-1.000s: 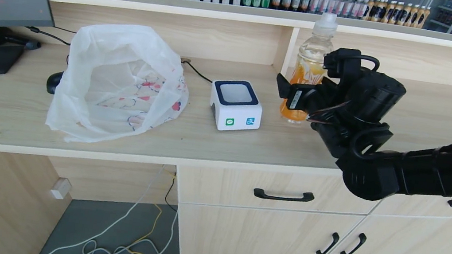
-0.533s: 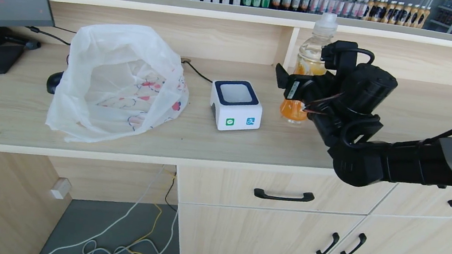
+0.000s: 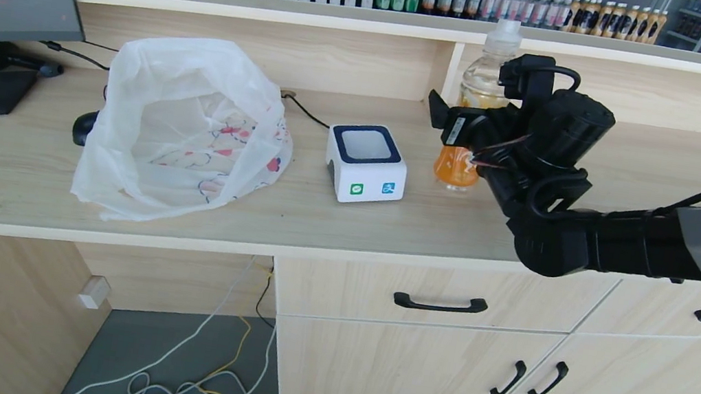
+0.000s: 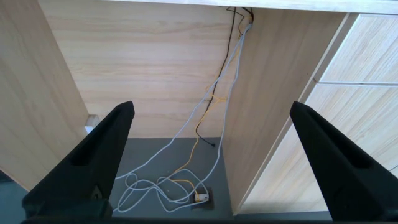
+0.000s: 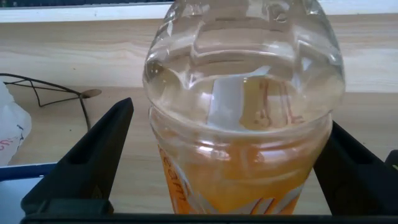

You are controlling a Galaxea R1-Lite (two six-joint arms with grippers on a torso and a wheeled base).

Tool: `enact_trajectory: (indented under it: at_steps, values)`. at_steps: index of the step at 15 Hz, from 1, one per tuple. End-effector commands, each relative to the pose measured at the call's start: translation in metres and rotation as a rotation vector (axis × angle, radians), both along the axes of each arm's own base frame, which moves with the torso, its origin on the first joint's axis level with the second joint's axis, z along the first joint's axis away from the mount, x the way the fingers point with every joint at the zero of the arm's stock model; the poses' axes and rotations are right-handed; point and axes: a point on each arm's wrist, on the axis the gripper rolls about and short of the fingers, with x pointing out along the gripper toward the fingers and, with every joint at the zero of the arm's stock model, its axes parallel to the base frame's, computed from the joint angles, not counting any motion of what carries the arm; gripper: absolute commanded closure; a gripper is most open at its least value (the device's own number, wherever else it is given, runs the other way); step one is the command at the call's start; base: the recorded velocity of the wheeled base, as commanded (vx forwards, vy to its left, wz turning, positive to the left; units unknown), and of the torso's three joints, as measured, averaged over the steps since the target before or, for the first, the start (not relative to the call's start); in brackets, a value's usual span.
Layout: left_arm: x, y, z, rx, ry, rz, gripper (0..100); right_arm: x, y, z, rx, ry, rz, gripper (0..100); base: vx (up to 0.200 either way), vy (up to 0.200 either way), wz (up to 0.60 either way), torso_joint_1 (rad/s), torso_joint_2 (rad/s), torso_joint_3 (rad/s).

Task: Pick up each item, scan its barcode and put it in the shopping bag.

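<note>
The clear plastic bottle of orange drink with a white cap [image 3: 457,169] stands upright toward the back of the light wooden table [image 3: 319,220], close to the upright wooden divider and just to the right of the white box-shaped barcode scanner [image 3: 366,163]. The right gripper [image 5: 230,124] is level with the bottle's body, and its black fingers [image 5: 87,168] are spread wide with the bottle between them, not closed on it; the step in hand looks like the grasp. To do it well, the bottle should sit centred between the fingers before they close, so that neither one pushes it sideways and tips it. The straight labelled band below the rounded shoulder seems the best place to clamp, since the shoulder curves and could slip. The thin plastic will probably give, so the squeeze should be firm but not crushing. A short straight lift should come before any swing toward the scanner, as the divider and scanner are both near. The scanner's window faces up, so the barcode, which I cannot make out, would have to be turned down over it. The translucent white plastic shopping bag [image 3: 184,123] lies open further left. The left gripper [image 4: 211,155] hangs below the table's edge, fingers apart and empty.
</note>
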Motion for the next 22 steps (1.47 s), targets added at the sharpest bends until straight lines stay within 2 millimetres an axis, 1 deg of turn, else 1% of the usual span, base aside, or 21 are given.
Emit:
enact_trajectory:
  at_steps: [1, 3, 8, 9, 13, 16, 22]
  values:
    - [0.0, 0.0, 0.0, 0.0, -0.001, 0.0, 0, 0.004, 0.001, 0.0, 0.002, -0.004, -0.004, 0, 0.0, 0.0, 0.0, 0.0, 0.0, 0.0]
    - [0.0, 0.0, 0.0, 0.0, -0.001, 0.0, 0, 0.005, 0.001, 0.003, 0.0, -0.001, -0.003, 0, 0.0, 0.0, 0.0, 0.0, 0.0, 0.0]
    - [0.0, 0.0, 0.0, 0.0, -0.001, 0.0, 0, 0.007, -0.003, 0.003, 0.001, 0.0, -0.013, 0, 0.0, 0.0, 0.0, 0.0, 0.0, 0.0]
    - [0.0, 0.0, 0.0, 0.0, -0.001, 0.0, 0, 0.007, -0.003, 0.003, 0.001, 0.0, -0.013, 100, 0.0, 0.0, 0.0, 0.0, 0.0, 0.0]
    - [0.0, 0.0, 0.0, 0.0, -0.001, 0.0, 0, 0.006, -0.003, 0.004, 0.023, 0.004, -0.005, 100, 0.0, 0.0, 0.0, 0.0, 0.0, 0.0]
    - [0.0, 0.0, 0.0, 0.0, -0.001, 0.0, 0, 0.005, -0.005, 0.009, 0.032, -0.007, -0.005, 100, 0.0, 0.0, 0.0, 0.0, 0.0, 0.0]
    - [0.0, 0.0, 0.0, 0.0, -0.001, 0.0, 0, 0.003, -0.007, 0.013, 0.046, -0.014, -0.004, 100, 0.0, 0.0, 0.0, 0.0, 0.0, 0.0]
